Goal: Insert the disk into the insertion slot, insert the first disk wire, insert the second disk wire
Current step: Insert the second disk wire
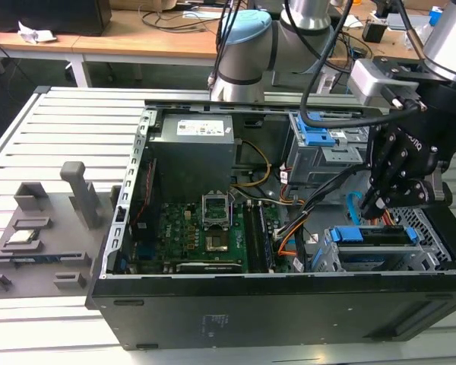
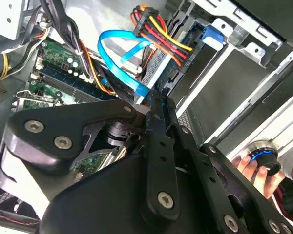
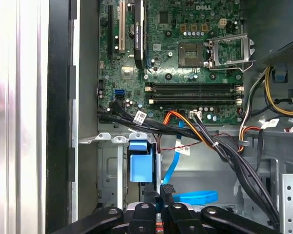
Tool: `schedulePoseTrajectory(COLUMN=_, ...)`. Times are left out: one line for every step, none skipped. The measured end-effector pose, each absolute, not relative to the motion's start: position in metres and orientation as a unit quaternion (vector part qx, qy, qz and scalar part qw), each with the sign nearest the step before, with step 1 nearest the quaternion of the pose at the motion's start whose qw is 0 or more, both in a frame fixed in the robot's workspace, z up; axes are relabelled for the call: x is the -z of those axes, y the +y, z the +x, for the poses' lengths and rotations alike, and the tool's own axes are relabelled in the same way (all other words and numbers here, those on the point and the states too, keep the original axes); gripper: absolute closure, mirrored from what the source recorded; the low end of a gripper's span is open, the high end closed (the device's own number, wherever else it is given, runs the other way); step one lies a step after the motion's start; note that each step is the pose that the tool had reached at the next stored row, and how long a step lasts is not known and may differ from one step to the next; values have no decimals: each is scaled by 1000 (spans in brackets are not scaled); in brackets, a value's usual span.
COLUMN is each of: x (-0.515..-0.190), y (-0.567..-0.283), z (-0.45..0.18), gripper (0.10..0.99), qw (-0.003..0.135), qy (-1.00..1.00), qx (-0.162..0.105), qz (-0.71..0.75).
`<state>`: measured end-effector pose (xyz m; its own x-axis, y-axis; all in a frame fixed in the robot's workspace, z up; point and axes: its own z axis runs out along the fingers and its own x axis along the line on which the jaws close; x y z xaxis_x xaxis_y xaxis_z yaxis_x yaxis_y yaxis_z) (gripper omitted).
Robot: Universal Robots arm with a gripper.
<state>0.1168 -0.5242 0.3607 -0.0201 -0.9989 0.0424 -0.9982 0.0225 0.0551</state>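
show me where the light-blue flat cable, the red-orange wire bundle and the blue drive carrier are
second disk wire (image 2: pixel 118 54), second wrist view, on the light-blue loop's flat band.
first disk wire (image 2: pixel 158 36), second wrist view, on the red and orange strands near the plug.
disk (image 1: pixel 372 234), exterior view, on its blue carrier's top edge.

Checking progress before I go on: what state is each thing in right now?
Disk: seated in the slot, blue carrier showing.
Slot: holds the disk.
Blue cable: looped, its end gripped by the hand.
Wire bundle: beside the disk; can't tell if plugged in.
Hand: shut on the blue cable.
Case: side open.
CPU socket: retention frame open.
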Motion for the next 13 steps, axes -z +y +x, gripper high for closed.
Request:
schedulePoseTrajectory(x=-360, y=-525, z=117, gripper=925, qw=34, qy=-714, qx=5, qz=699)
schedulePoseTrajectory(x=-359, y=-525, z=118, gripper=925, qw=34, qy=-714, qx=5, qz=699)
schedulePoseTrajectory(x=-357, y=-526, z=119, gripper=925, qw=34, qy=-714, qx=5, qz=699)
schedulePoseTrajectory(x=-355, y=-527, z=121, gripper=925, qw=34, qy=-714, qx=5, qz=699)
schedulePoseTrajectory(x=-355, y=-527, z=122, gripper=925, qw=34, qy=-714, qx=5, qz=699)
schedulePoseTrajectory(x=-354, y=-528, z=123, gripper=925, qw=34, qy=-714, qx=5, qz=699)
schedulePoseTrajectory(x=-354, y=-528, z=125, gripper=925, qw=34, qy=-714, qx=5, qz=699)
schedulePoseTrajectory(x=-353, y=-528, z=127, gripper=925, qw=35, qy=-714, qx=5, qz=699)
schedulePoseTrajectory(x=-353, y=-528, z=128, gripper=925, qw=34, qy=-714, qx=5, qz=699)
schedulePoseTrajectory(x=-352, y=-529, z=129, gripper=925, qw=34, qy=-714, qx=5, qz=699)
schedulePoseTrajectory(x=-352, y=-530, z=129, gripper=925, qw=34, qy=-714, qx=5, qz=699)
schedulePoseTrajectory(x=-351, y=-530, z=129, gripper=925, qw=34, qy=-714, qx=5, qz=699)
schedulePoseTrajectory(x=-350, y=-531, z=129, gripper=925, qw=34, qy=-714, qx=5, qz=699)
